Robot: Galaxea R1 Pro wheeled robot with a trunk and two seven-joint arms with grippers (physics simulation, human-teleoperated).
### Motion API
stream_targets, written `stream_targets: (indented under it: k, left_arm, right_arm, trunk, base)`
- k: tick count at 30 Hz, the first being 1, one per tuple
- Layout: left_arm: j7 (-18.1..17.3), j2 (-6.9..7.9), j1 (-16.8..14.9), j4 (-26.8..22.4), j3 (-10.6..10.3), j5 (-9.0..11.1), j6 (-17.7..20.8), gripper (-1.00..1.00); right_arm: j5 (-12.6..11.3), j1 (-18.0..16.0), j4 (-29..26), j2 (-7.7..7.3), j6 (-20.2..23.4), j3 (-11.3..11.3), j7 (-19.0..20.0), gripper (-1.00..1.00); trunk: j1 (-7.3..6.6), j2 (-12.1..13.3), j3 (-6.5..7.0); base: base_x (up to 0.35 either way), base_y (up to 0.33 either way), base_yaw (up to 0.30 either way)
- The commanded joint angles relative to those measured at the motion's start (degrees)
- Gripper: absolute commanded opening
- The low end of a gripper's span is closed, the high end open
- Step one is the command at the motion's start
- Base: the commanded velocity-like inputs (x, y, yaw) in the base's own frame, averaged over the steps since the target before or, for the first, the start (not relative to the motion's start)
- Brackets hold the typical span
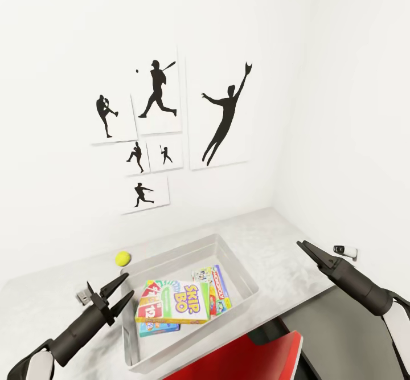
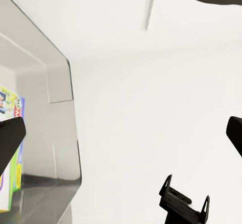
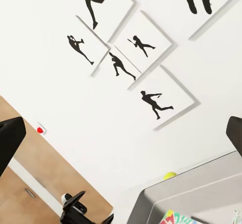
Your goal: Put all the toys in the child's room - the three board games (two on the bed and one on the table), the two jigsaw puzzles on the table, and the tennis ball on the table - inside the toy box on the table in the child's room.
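Tennis-ball pickup falls to your left claw (image 1: pixel 122 290), spread open and empty: the small yellow-green ball (image 1: pixel 122 258) sits on the light grey tabletop (image 1: pixel 51 294) just beyond it, beside the shallow grey toy box (image 1: pixel 242 272). Your right claw (image 1: pixel 307 249), wide open, empty, hovers farther off.

toy box (image 1: pixel 239 269): smooth glossy grey plastic | board games (image 1: pixel 173 303): glossy printed card | table (image 1: pixel 51 306): matt mottled grey

Baseball silhouette prints (image 1: pixel 171 126) on wall; red chair (image 1: pixel 245 357) below.
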Motion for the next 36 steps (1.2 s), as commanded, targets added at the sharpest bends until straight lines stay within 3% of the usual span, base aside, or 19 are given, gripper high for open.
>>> stream_targets:
  k: [1,4,7,9,11,12,14,17,19,20,22,23,25,27,32,36]
  left_arm:
    - [-0.4,-0.01,-0.08,-0.09,0.12,-0.31,0.2,1.0]
    - [-0.54,0.36,-0.07,-0.17,0.26,-0.3,0.2,1.0]
    - [-0.67,1.78,-0.12,-0.21,0.29,-0.28,0.2,1.0]
    - [-0.8,4.14,-0.14,-0.43,0.29,0.02,0.2,1.0]
    - [-0.83,5.57,-0.15,-0.59,0.27,0.65,0.2,1.0]
    - [-0.85,7.21,-0.15,-0.71,0.23,1.75,0.2,1.0]
    - [-0.86,9.02,-0.16,-0.78,0.1,3.31,0.2,1.0]
    - [-0.88,13.85,-0.16,-0.84,-0.49,8.24,0.2,1.0]
    - [-0.88,15.96,-0.16,-0.84,-0.94,9.97,0.2,1.0]
    - [-0.88,18.27,-0.16,-0.86,-1.49,11.14,0.2,1.0]
    - [-0.89,20.82,-0.16,-0.88,-2.11,11.91,0.2,1.0]
    - [-0.89,23.53,-0.16,-0.86,-2.93,12.44,0.2,1.0]
    - [-0.89,26.14,-0.21,-0.81,-4.07,12.81,0.2,1.0]
    - [-0.9,30.66,-0.69,-0.57,-7.17,13.23,0.2,1.0]
    - [-1.09,36.36,-1.22,-0.44,-11.14,13.23,0.2,1.0]
    - [-1.14,38.86,-1.33,-0.57,-12.54,12.96,0.2,1.0]
  right_arm:
    - [-0.27,-0.05,0.01,-0.01,0.37,-0.01,0.01,1.0]
    - [-0.27,-0.05,0.01,-0.02,0.37,-0.01,0.01,1.0]
    - [-0.27,-0.05,0.01,-0.02,0.37,-0.01,0.01,1.0]
    - [-0.27,-0.05,0.01,-0.02,0.37,-0.01,0.01,1.0]
    - [-0.27,-0.05,0.01,-0.02,0.37,-0.01,0.01,1.0]
    - [-0.27,-0.05,0.01,-0.02,0.37,-0.01,0.01,1.0]
    - [-0.27,-0.05,0.01,-0.02,0.37,-0.01,0.01,1.0]
    - [-0.27,-0.05,0.01,0.0,0.37,-0.01,0.01,1.0]
    - [-0.27,-0.05,0.01,0.03,0.37,-0.01,0.01,1.0]
    - [-0.27,-0.05,0.01,0.04,0.37,-0.01,0.01,1.0]
    - [-0.24,-0.05,0.01,0.07,0.37,-0.01,0.01,1.0]
    - [-0.2,-0.05,0.01,0.1,0.37,-0.01,0.0,1.0]
    - [-0.16,-0.05,0.01,0.16,0.37,-0.01,-0.03,1.0]
    - [-0.12,-0.05,0.01,0.25,0.37,0.03,-0.12,1.0]
    - [-0.07,-0.05,0.01,0.28,0.24,0.06,-0.26,1.0]
    - [-0.07,-0.05,0.01,0.27,0.06,0.06,-0.3,1.0]
  trunk:
    - [0.04,-0.13,-0.13]
    - [0.04,-0.13,-0.13]
    - [0.04,-0.13,-0.13]
    - [0.04,-0.13,-0.13]
    - [0.04,-0.13,-0.13]
    - [0.04,-0.13,-0.13]
    - [0.04,-0.13,-0.13]
    - [0.04,-0.13,-0.13]
    - [0.04,-0.13,-0.13]
    - [0.04,-0.13,-0.13]
    - [0.04,-0.13,-0.13]
    - [0.04,-0.13,-0.13]
    - [0.04,-0.13,-0.13]
    - [0.04,-0.13,-0.13]
    - [0.04,-0.13,-0.13]
    - [0.04,-0.13,-0.13]
  base:
    - [0.0,0.0,0.0]
    - [0.0,0.0,0.0]
    - [0.0,0.0,0.0]
    - [0.0,0.0,0.0]
    - [0.0,0.0,0.0]
    - [0.0,0.0,0.0]
    - [0.0,0.0,0.0]
    - [0.0,0.0,0.0]
    - [0.0,0.0,0.0]
    - [0.0,0.0,0.0]
    - [0.0,0.0,0.0]
    - [0.0,0.0,0.0]
    - [0.0,0.0,0.0]
    - [0.0,0.0,0.0]
    - [0.0,0.0,0.0]
    - [0.0,0.0,0.0]
